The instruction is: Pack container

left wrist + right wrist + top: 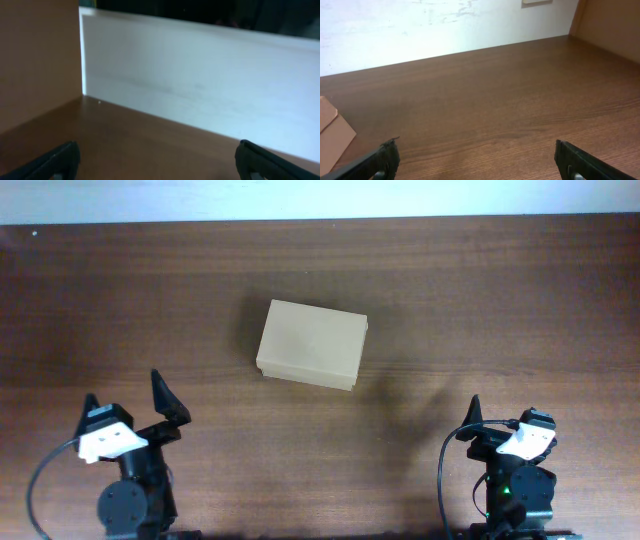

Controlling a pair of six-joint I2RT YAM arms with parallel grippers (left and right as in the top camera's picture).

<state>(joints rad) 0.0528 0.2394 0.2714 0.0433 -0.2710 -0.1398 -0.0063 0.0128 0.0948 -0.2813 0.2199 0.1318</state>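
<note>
Seen from overhead, the box (312,344) lies flat on the bench (500,300) with its lid closed. It is well apart from both grippers, forward and to the right of the left gripper (128,402) and forward and to the left of the right gripper (505,418). Both arms sit folded at the near edge, with their fingers pointing toward the far side. Each pair of fingers is spread.

At the left wrist, the left gripper (157,161) is released. Its fingers (55,162) stand wide apart at the bottom corners of the view, high over the bench (150,140). A white wall (200,85) is ahead, and a brown panel (35,60) rises to its left.

At the right wrist, the right gripper (480,161) is also released and grasps nothing, its fingers (580,161) wide apart well above the bench (495,100). One corner of the box (332,135) shows ahead at the far left, apart from the fingers.
</note>
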